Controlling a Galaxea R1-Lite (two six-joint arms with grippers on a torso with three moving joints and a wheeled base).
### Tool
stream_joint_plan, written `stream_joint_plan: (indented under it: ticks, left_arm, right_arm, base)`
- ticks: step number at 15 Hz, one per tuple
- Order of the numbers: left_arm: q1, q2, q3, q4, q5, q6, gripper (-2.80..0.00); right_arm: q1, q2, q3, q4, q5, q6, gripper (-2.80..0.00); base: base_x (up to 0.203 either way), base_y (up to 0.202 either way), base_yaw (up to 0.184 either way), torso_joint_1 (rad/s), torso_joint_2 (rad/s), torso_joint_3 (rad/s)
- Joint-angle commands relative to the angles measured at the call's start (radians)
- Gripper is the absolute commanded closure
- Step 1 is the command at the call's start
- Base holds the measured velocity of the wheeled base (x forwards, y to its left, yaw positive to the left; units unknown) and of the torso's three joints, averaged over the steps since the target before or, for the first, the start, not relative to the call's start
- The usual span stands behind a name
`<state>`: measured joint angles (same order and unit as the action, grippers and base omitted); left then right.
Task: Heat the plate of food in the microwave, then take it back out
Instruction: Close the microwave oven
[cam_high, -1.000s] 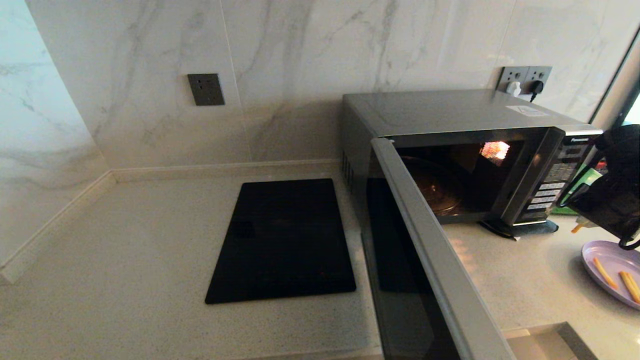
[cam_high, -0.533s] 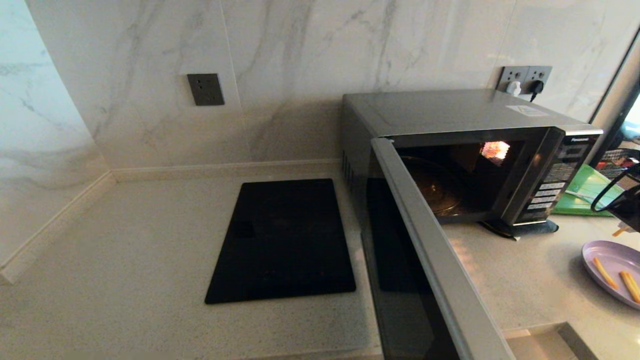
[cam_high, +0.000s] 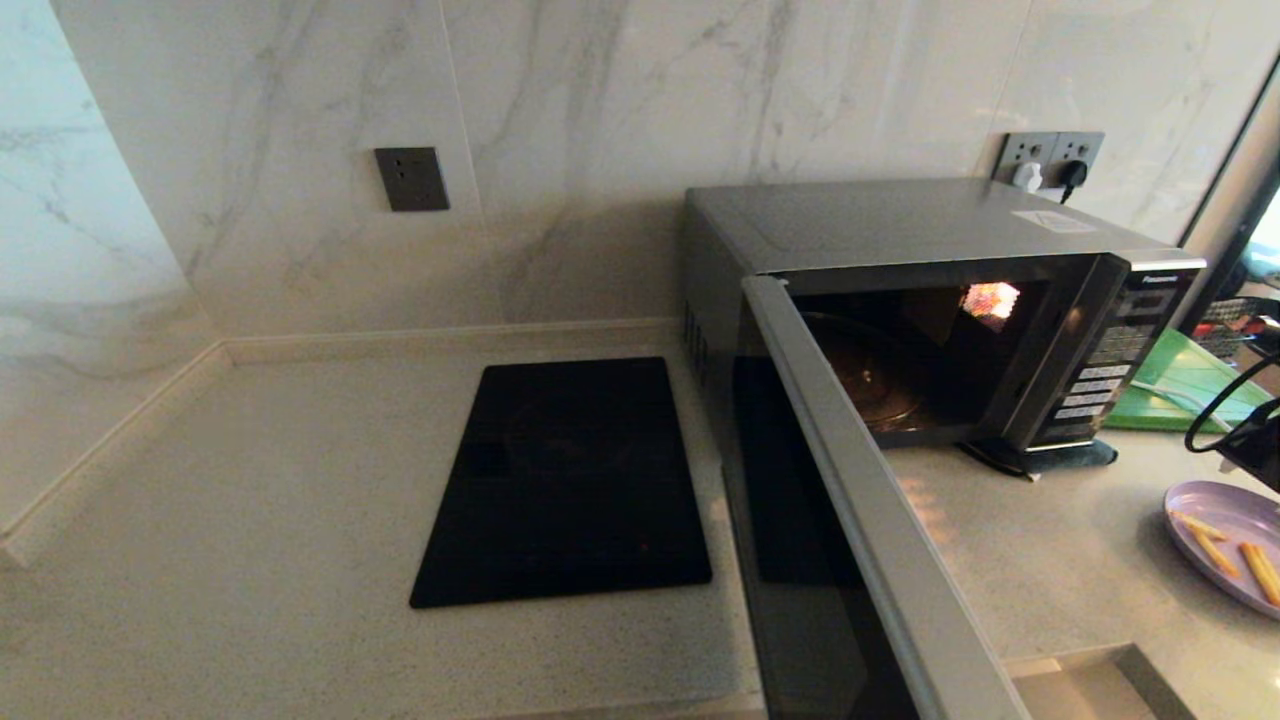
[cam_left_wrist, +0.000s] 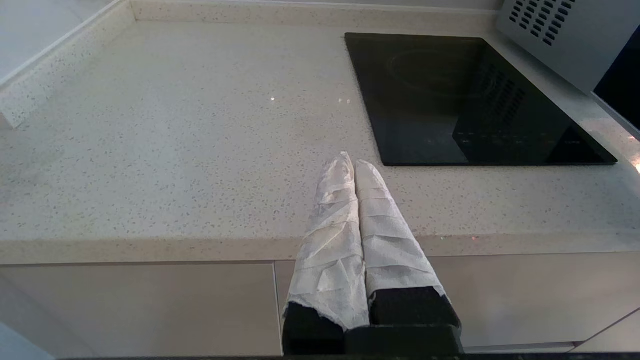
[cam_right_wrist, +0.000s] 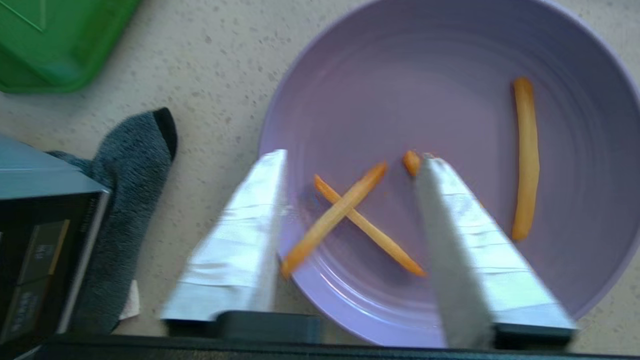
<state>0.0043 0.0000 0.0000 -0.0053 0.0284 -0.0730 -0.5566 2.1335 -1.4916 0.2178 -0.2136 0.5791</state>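
We judge the plate of food (cam_right_wrist: 450, 100) stiff, light and slippery; our right gripper (cam_right_wrist: 350, 165), spread above, should pinch its rim

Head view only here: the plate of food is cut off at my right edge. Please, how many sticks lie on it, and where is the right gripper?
Observer: The plate of food holds four orange sticks: two crossed, one apart near the rim, one short end beside a fingertip.
Operator: And the gripper?
Observer: The right gripper hangs over the plate, jaws open, empty, one finger over the rim.
Operator: Anything beside the plate?
Observer: A grey sock lies by the corner of the microwave.
Operator: The left one?
Observer: The left gripper is parked at the counter's front edge, jaws shut.
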Motion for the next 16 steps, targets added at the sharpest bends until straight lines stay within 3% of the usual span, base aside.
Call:
stream_joint_plan:
  ticks: [1, 4, 9, 16]
  left_arm:
    - [0.0, 0.002, 0.0, -0.001, 0.001, -0.001, 0.0]
    - [0.0, 0.002, 0.0, -0.001, 0.001, -0.001, 0.0]
    - [0.0, 0.001, 0.0, -0.001, 0.001, -0.001, 0.0]
    - [0.0, 0.0, 0.0, -0.001, 0.001, -0.001, 0.0]
  right_arm:
    - [0.0, -0.024, 0.014, 0.002, -0.001, 0.002, -2.8]
    - [0.001, -0.099, 0.027, 0.002, 0.013, 0.002, -2.8]
    - [0.035, -0.36, 0.027, 0.019, 0.166, 0.0, -2.8]
    - [0.291, -0.71, 0.015, 0.333, 0.302, -0.002, -2.8]
  base:
    - [0.0, 0.0, 0.0, 0.0, 0.0, 0.0]
    - [0.0, 0.0, 0.0, 0.0, 0.0, 0.0]
    - [0.0, 0.0, 0.0, 0.0, 0.0, 0.0]
    - [0.0, 0.0, 0.0, 0.0, 0.0, 0.0]
